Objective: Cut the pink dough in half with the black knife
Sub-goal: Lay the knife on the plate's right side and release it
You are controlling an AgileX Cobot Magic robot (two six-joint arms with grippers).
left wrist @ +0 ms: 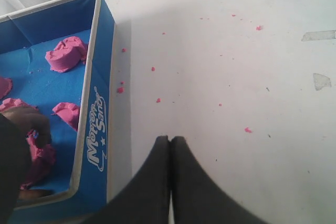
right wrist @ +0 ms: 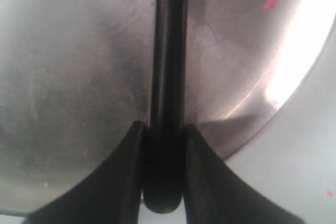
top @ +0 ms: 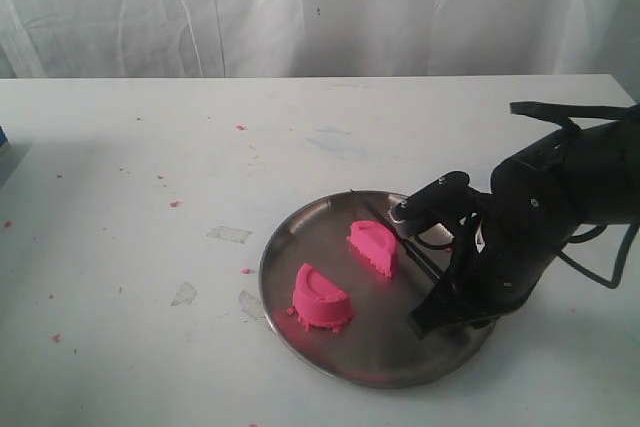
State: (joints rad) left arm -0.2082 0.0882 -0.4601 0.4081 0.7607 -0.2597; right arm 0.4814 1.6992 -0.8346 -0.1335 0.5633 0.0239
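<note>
On the white tabletop (top: 130, 147), well to the left of the round steel plate (top: 300, 237), lie small pink crumbs (top: 175, 204) and a few pale scraps of tape (top: 229, 234). Farther left of the plate, and seen mostly in the left wrist view, stands an open blue cardboard box (left wrist: 100, 103) with white lettering on its side and several lumps of bright pink dough-like stuff (left wrist: 65, 53) lying inside it. Just beside that box hangs the left gripper (left wrist: 170, 139), its two black fingers pressed together with nothing between them, over bare table dotted with crumbs. At the plate itself, the bright pink soft dough lies as two half-round pieces set apart from each other: the nearer half (top: 320, 297) rests on the plate's left front part, touching the steel, and the farther half (top: 373, 247) sits close to the plate's middle. Just right of the farther half, the long slim black knife (top: 425, 265) slants down over the plate; whether its tip touches the dough cannot be told. On the plate's right side the right gripper (top: 435, 322), black and bulky, reaches low over the rim, and the right wrist view shows its two fingers (right wrist: 131, 145) clenched on the knife's black handle above the steel surface.
</note>
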